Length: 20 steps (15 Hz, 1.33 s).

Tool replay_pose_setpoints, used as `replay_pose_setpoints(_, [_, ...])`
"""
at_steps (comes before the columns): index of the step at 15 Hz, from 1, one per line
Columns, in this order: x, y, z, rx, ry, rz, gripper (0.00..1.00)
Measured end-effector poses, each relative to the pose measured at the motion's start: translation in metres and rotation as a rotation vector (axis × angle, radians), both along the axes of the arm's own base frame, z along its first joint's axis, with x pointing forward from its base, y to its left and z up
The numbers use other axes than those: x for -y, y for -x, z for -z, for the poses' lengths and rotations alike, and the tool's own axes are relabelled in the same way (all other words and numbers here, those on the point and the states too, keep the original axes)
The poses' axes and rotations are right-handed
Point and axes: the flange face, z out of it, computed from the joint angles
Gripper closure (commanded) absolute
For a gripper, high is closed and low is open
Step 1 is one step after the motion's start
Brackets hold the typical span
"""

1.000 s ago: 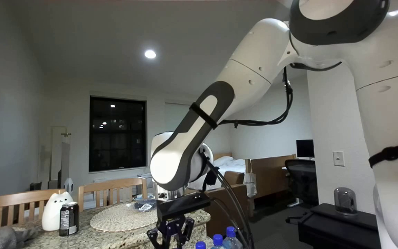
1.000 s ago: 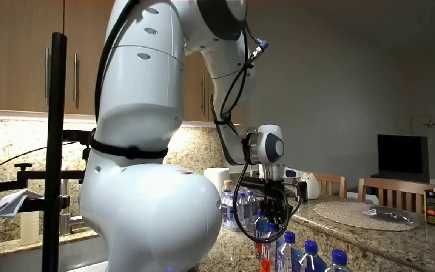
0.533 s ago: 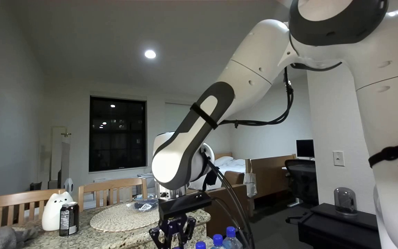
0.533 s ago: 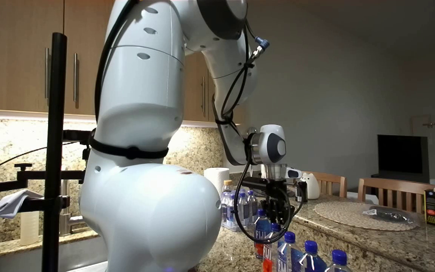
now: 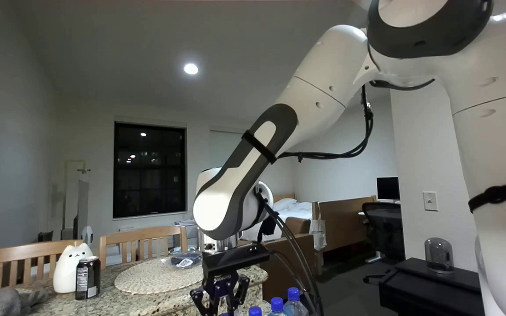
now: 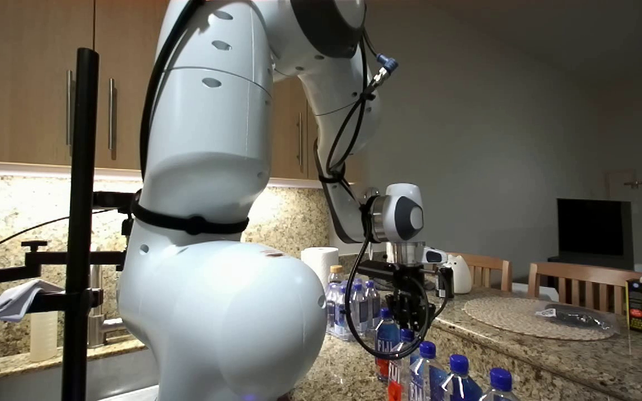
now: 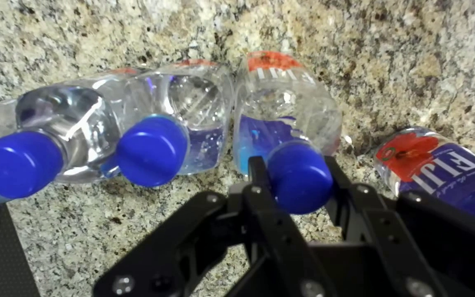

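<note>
Arm [image 5: 310, 96]: in an exterior view, I see it has slid slightly toward the right of the picture over the last second and has now almost settled.
Can [image 5: 88, 277]: in that view it stands just beside the white cat figure [image 5: 72, 270], both where they were.
Gripped bottle [image 6: 398, 367]: in an exterior view, it has shifted a little along with the arm (a nudge I could easily miss from here), while the neighbouring row of bottles [image 6: 458, 365] has stayed put. To me that suggests the hold carries it rather than slipping.
Fingers [image 7: 258, 177]: in the wrist view, they are closed on the gripped bottle, one on either side of its blue cap [image 7: 300, 179]; the body spreads away beneath, past their tips.
Nearest neighbour bottle [image 7: 153, 150]: just beside the gripped one; I cannot tell whether they touch.
Separate bottle [image 7: 443, 173]: apart from the fingers, on the opposite side.
Surface [image 7: 369, 62]: whether the gripped bottle rests on it or hangs above, I cannot tell.
</note>
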Motion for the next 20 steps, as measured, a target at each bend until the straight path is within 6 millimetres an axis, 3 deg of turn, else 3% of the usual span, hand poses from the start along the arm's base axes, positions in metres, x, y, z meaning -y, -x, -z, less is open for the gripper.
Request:
replay_pose_setpoints(13, [-0.001,0.0,0.0,-0.001,0.0,-0.005,0.85])
replay_pose_setpoints(14, [-0.001,0.0,0.0,-0.001,0.0,-0.006,0.81])
replay_pose_setpoints(15, [-0.001,0.0,0.0,-0.001,0.0,-0.006,0.57])
replay_pose_setpoints(17, [-0.001,0.0,0.0,-0.001,0.0,-0.006,0.43])
replay_pose_setpoints(20, [-0.001,0.003,0.013,-0.027,0.005,-0.009,0.4])
